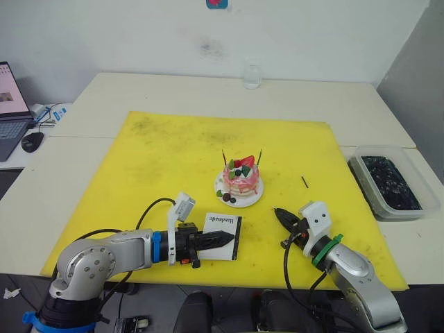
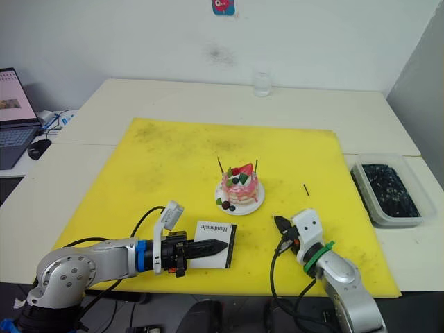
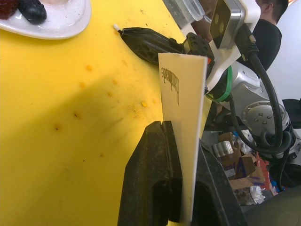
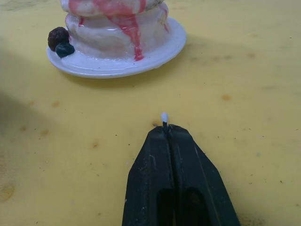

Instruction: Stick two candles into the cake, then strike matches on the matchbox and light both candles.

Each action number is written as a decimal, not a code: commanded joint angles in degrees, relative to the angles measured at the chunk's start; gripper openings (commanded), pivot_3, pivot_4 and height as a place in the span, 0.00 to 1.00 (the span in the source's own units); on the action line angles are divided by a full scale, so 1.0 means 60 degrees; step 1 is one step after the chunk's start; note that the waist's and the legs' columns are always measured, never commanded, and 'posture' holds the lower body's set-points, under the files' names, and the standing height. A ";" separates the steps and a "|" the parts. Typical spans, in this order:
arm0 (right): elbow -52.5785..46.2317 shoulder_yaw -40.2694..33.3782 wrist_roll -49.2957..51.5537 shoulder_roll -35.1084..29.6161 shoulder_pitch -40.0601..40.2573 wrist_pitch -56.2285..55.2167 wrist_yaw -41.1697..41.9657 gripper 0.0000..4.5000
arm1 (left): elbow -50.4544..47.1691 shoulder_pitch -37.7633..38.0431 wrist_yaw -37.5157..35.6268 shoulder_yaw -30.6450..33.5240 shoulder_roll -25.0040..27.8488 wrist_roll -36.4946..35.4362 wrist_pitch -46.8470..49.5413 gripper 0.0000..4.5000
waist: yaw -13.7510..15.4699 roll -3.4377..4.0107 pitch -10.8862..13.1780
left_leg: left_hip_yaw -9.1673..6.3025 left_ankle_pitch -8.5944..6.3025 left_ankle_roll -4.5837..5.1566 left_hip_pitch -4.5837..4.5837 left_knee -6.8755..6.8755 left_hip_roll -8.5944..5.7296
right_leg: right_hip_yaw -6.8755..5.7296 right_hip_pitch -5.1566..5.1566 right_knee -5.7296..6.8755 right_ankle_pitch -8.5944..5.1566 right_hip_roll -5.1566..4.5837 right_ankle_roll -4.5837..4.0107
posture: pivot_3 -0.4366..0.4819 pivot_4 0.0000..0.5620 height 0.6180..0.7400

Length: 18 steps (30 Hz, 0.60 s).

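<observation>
Yellow mat (image 1: 173,159) on pale table, left gripper (image 1: 223,239) at near edge clamped on matchbox (image 1: 223,227), right gripper (image 1: 281,214) pinched shut on white-tipped match (image 4: 164,117), cake (image 1: 241,177) on plate just beyond, two candles (image 1: 224,157) standing in it, dark tray (image 1: 388,182) far right.

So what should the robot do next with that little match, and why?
Probably bring the right gripper across to the matchbox and strike. The left gripper holds the box, the right pinches a match, and both candles already stand in the cake, unlit.
</observation>
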 commanded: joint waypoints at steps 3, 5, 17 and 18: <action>-0.1625 -0.0450 0.0633 -0.0612 0.0010 0.0456 0.0482 0.01 | 0.0145 -0.0447 -0.0476 0.0127 0.0054 -0.0594 0.0158 0.00 | 0.0019 0.0007 0.0005 | 0.0000 0.0000 0.0000 -0.0007 -0.0001 -0.0002 | 0.0000 -0.0004 -0.0001 0.0000 0.0000 0.0000 | 0.48 0.27 1.00; -0.2279 -0.0744 0.0952 -0.1057 -0.0073 0.0674 0.0771 0.01 | 0.0440 -0.0769 -0.0590 0.0162 0.0036 -0.0912 0.0335 0.00 | 0.0027 0.0007 0.0005 | 0.0002 0.0000 0.0000 -0.0011 0.0001 -0.0006 | 0.0000 -0.0004 -0.0003 0.0000 -0.0001 0.0001 | 0.48 0.27 1.00; -0.3963 -0.1315 0.2497 -0.3743 -0.2138 0.0621 0.3220 0.01 | 0.2152 -0.2749 -0.1968 -0.0177 0.0060 -0.0614 0.0689 0.00 | 0.0007 0.0004 0.0006 | 0.0001 0.0000 0.0000 -0.0009 0.0006 -0.0017 | 0.0000 -0.0003 -0.0007 0.0002 0.0089 0.0005 | 0.48 0.27 1.00; -0.3945 -0.1157 0.2479 -0.3809 -0.2296 0.0591 0.3353 0.01 | 0.2199 -0.2797 -0.2063 -0.0212 0.0069 -0.0559 0.0701 0.00 | 0.0012 0.0004 0.0006 | -0.0002 0.0000 0.0000 -0.0011 0.0003 -0.0016 | -0.0004 -0.0004 -0.0007 0.0001 0.0092 0.0003 | 0.48 0.27 1.00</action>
